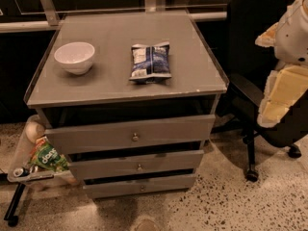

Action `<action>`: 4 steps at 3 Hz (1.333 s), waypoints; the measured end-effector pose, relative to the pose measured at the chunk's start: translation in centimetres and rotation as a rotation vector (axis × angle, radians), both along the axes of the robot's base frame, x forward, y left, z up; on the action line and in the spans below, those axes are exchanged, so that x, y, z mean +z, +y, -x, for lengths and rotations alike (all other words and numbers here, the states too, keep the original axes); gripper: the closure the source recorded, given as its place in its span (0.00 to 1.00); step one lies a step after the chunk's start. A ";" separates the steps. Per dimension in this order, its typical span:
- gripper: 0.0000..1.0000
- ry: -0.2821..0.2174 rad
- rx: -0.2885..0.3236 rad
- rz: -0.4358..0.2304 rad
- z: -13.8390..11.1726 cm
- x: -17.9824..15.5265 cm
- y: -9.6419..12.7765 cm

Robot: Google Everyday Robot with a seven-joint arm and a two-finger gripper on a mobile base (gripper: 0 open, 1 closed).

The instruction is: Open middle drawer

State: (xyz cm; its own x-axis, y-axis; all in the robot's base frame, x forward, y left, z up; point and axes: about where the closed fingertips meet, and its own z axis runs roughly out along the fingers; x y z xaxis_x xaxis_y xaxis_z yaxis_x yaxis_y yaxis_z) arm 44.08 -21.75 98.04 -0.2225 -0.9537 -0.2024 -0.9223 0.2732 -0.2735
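Note:
The grey cabinet (120, 88) has three drawer fronts, one above the other. The middle drawer (106, 167) is the mid-sized front, with a small round metal knob (139, 167) at its centre. It sits between the taller top front (96, 137) and the narrow bottom front (115, 188). A dark gap shows above it. The robot arm's white and cream body (284, 81) hangs at the right edge, level with the cabinet top and well to the right of the drawers. My gripper also shows in this view.
A white bowl (74, 57) and a blue snack bag (150, 61) lie on the cabinet top. A black office chair (255, 85) stands right of the cabinet, under the arm. A rack with snack packets (43, 158) stands at the left. The floor is speckled.

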 end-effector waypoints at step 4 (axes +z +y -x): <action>0.00 0.066 -0.118 -0.106 -3.0 -19.4 4.6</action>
State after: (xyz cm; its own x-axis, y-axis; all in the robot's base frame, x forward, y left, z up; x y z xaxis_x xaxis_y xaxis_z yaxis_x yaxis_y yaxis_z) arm 47.08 -17.13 78.62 -0.3474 -0.8943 -0.2820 -0.8971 0.4045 -0.1777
